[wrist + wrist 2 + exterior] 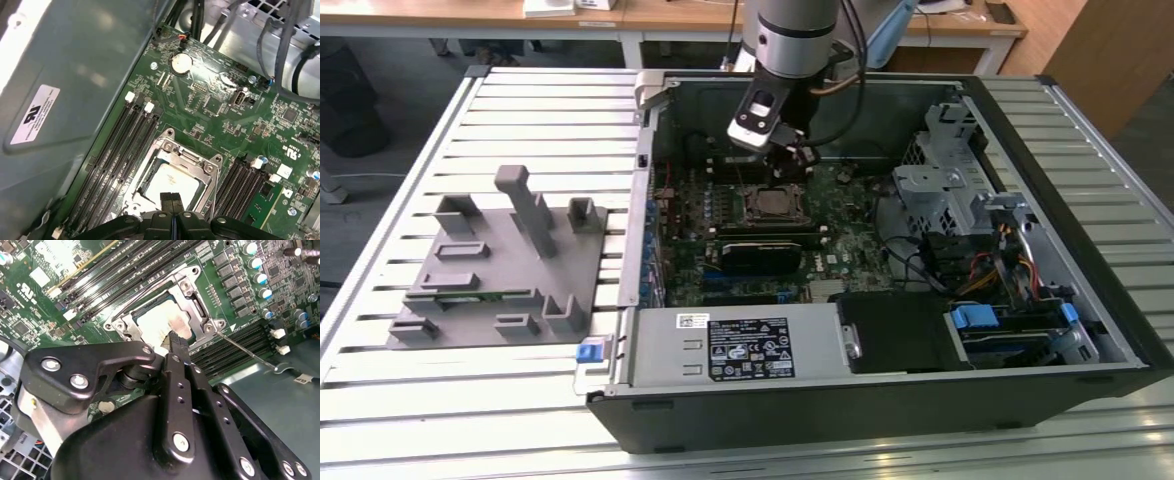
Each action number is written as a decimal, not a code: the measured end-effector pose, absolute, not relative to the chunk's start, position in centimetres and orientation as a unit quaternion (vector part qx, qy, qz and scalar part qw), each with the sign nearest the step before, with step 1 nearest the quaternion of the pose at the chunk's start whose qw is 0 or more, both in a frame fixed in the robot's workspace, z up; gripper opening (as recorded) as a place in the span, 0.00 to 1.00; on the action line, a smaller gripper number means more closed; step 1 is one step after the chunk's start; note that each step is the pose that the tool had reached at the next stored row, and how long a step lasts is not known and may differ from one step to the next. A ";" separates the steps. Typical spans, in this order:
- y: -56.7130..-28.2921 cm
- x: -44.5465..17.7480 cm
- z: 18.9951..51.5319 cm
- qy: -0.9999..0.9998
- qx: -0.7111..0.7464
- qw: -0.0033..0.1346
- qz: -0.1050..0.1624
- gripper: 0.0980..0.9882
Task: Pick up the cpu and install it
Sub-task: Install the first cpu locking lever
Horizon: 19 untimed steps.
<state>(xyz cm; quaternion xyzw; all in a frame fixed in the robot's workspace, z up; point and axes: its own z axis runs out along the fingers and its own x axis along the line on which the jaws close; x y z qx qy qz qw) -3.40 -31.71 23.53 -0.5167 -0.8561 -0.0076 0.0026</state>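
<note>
The cpu (172,181) lies flat in the motherboard socket, its silvery-white top showing inside the metal socket frame (196,159). It also appears in the second wrist view as the cpu (161,322), and in the exterior view the socket (767,203) sits mid-board inside the open computer case. My gripper (172,201) hangs right over one edge of the chip with its two black fingers pressed together and nothing between them. In the second wrist view my gripper (175,339) covers part of the chip. Whether the tips touch the chip I cannot tell.
Memory slots (117,150) flank the socket on both sides. A thin socket lever (246,353) sticks out beside the frame. The grey fixture plate (500,270) lies on the slatted table at the exterior view's left. A power supply (734,345) and drive cage (961,190) crowd the case.
</note>
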 end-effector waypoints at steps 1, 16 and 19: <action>-31.7 -3.4 23.5 -0.858 -0.514 0.003 -0.008 0.01; -31.7 -3.4 23.5 -0.879 -0.477 0.003 -0.007 0.01; -31.7 -3.4 23.5 -0.882 -0.471 0.003 -0.007 0.01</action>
